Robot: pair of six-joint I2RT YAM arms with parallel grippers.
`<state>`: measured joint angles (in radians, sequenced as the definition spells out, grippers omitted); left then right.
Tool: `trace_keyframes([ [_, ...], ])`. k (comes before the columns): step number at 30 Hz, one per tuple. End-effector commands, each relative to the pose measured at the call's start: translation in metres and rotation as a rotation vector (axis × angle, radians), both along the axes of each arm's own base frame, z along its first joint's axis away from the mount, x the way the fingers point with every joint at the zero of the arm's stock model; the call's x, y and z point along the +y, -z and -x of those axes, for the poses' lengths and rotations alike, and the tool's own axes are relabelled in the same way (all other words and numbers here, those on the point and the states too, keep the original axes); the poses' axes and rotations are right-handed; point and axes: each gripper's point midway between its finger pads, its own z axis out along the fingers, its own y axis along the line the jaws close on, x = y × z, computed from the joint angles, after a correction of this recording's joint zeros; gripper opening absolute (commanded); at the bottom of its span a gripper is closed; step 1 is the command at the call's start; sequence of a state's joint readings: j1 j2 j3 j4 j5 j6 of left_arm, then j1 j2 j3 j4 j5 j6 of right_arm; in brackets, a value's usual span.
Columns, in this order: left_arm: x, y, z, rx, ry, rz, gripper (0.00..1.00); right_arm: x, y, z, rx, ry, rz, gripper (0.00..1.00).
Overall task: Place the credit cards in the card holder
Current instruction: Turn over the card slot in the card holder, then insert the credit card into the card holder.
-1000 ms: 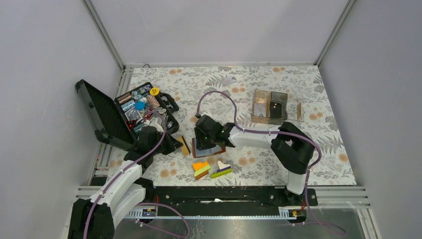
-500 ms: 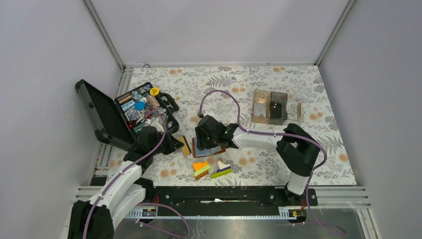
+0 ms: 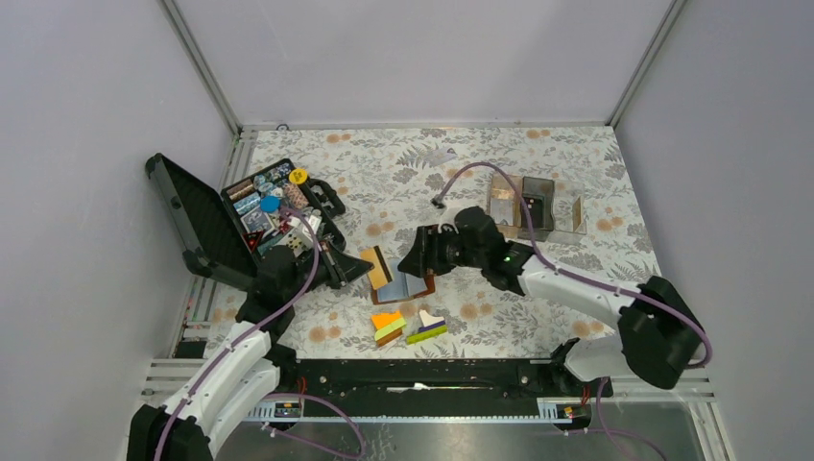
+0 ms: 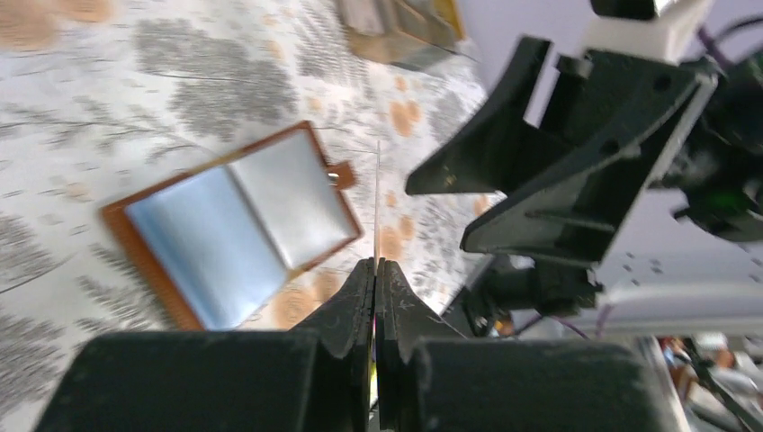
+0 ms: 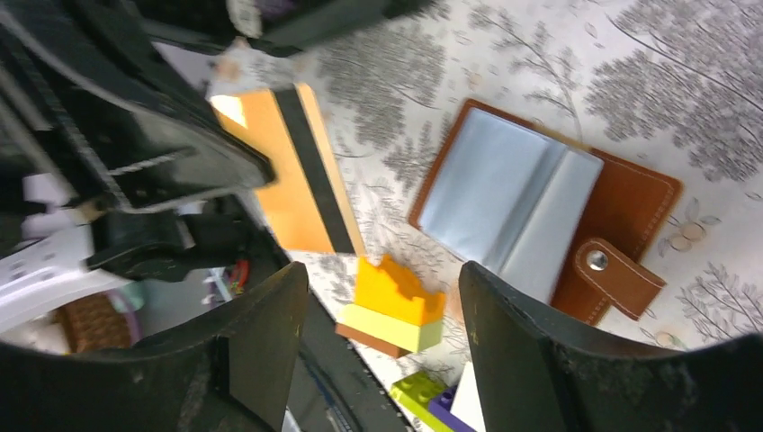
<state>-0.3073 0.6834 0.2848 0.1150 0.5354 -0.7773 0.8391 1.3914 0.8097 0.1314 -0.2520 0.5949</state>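
The brown leather card holder (image 3: pixel 416 287) (image 4: pixel 236 225) (image 5: pixel 551 211) lies open on the floral table, its grey-blue inner sleeves facing up and its snap tab to one side. My left gripper (image 3: pixel 357 270) (image 4: pixel 375 265) is shut on a tan credit card with a black stripe (image 3: pixel 378 269) (image 5: pixel 290 173). It holds the card just left of the holder; the left wrist view shows the card edge-on (image 4: pixel 376 193). My right gripper (image 3: pixel 413 262) (image 5: pixel 382 281) hovers open by the holder's far right side, with nothing between its fingers.
Orange, green and purple blocks (image 3: pixel 407 326) (image 5: pixel 396 306) sit just in front of the holder. An open black tool case (image 3: pixel 251 219) full of small parts stands at the left. Clear and brown compartment boxes (image 3: pixel 519 205) stand at the back right.
My right arm has drawn back to the right off the card holder and its jaws have opened. My left gripper has lifted the striped card and carried it right, toward the holder.
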Motion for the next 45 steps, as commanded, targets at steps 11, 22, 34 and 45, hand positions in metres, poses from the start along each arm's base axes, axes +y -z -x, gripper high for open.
trace_keyframes([
  [11, -0.048, -0.074, 0.061, -0.248, 0.387, 0.276, 0.00, -0.005, -0.069, 0.045, -0.012, -0.326, -0.337, 0.66],
  [22, -0.053, -0.069, 0.065, -0.253, 0.404, 0.265, 0.00, 0.010, -0.083, 0.071, 0.121, -0.454, -0.510, 0.27],
  [34, -0.053, -0.069, 0.063, -0.253, 0.388, 0.237, 0.00, 0.018, -0.085, 0.079, 0.069, -0.450, -0.517, 0.00],
  [45, -0.023, -0.029, 0.018, -0.149, 0.091, -0.038, 0.89, -0.001, -0.033, 0.015, -0.017, -0.067, -0.202, 0.00],
])
